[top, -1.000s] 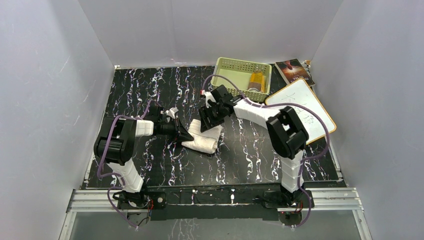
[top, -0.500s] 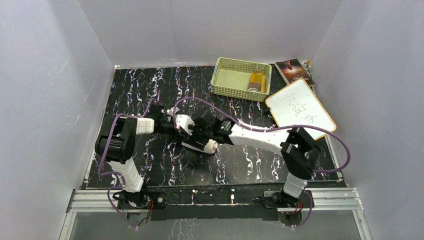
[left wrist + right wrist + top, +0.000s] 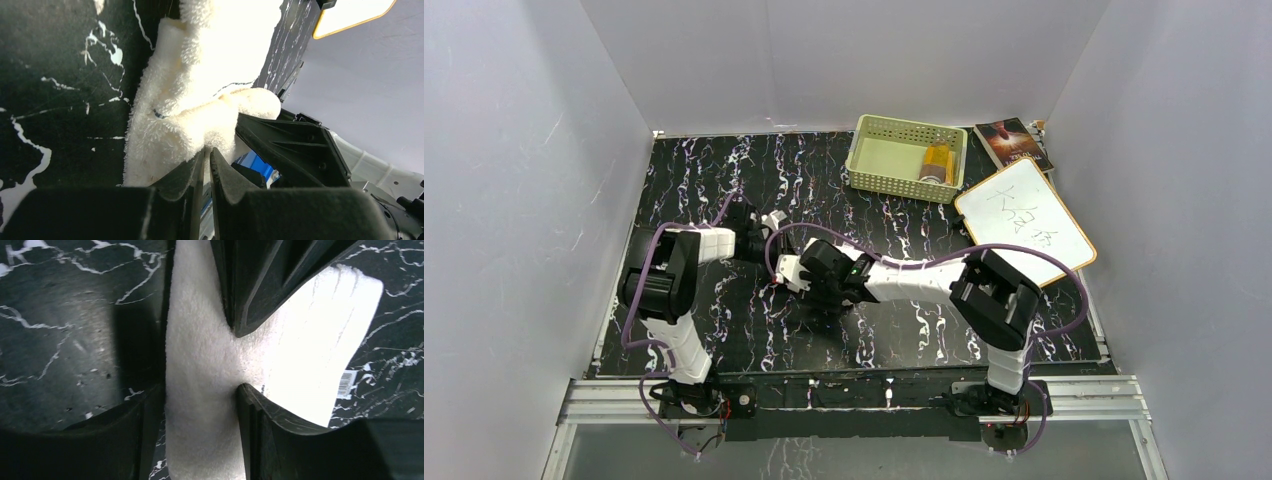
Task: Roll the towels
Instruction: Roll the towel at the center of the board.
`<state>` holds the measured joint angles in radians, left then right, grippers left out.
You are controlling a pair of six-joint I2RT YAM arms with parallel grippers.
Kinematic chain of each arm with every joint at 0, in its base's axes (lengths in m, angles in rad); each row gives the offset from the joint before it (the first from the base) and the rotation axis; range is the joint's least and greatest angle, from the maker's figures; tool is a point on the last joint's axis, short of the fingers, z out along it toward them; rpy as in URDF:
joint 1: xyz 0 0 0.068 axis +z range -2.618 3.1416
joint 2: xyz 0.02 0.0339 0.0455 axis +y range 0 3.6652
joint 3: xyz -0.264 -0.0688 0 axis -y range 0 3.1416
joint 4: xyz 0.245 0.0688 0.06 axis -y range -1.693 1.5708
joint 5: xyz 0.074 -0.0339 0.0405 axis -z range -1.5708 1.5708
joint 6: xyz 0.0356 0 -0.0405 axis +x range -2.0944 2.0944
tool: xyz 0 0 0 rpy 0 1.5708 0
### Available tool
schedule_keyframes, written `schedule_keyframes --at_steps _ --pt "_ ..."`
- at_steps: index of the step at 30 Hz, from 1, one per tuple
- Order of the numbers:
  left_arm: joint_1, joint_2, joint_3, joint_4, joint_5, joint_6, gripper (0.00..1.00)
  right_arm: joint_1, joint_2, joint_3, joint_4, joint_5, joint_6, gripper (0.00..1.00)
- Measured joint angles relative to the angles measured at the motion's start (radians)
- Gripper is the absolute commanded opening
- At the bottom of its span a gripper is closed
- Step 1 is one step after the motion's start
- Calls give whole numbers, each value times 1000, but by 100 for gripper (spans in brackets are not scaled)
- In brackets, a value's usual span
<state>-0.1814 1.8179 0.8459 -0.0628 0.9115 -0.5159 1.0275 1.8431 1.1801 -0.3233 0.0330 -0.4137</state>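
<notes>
Reaching across leftward, R end effector [image 3: 197, 390] clamps cream towel [image 3: 200, 340], L end effector [image 3: 206, 150] pinches edge

- cream towel [image 3: 200, 75]: in the top view hidden under right arm [image 3: 914, 280]; cut off by both wrist views' edges, blown out white in right wrist view
- yellow-brown bundle [image 3: 936, 162] in basket [image 3: 894, 186]: too small to identify
- whiteboard [image 3: 1024, 215] writing: unreadable

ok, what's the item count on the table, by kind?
towels: 2 (cream-white towel, mustard-yellow towel in the basket)
basket: 1
book: 1
whiteboard: 1
total: 5
</notes>
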Motion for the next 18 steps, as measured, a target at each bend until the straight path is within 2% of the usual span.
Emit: schedule_keyframes --at_steps 2,5,8,14,18 --pt "-2 8 27 -35 -6 19 15 2 10 0 15 35 2 44" --pt "-4 15 80 -99 -21 60 24 8 17 0 35 85 8 27" --pt "9 15 153 -177 -39 103 33 8 18 1 45 110 28 18" --pt "141 -61 285 -267 -73 144 37 -2 13 19 23 35 90 13" --pt "208 -173 296 -285 -83 148 38 -52 -2 42 -14 -167 186 16"
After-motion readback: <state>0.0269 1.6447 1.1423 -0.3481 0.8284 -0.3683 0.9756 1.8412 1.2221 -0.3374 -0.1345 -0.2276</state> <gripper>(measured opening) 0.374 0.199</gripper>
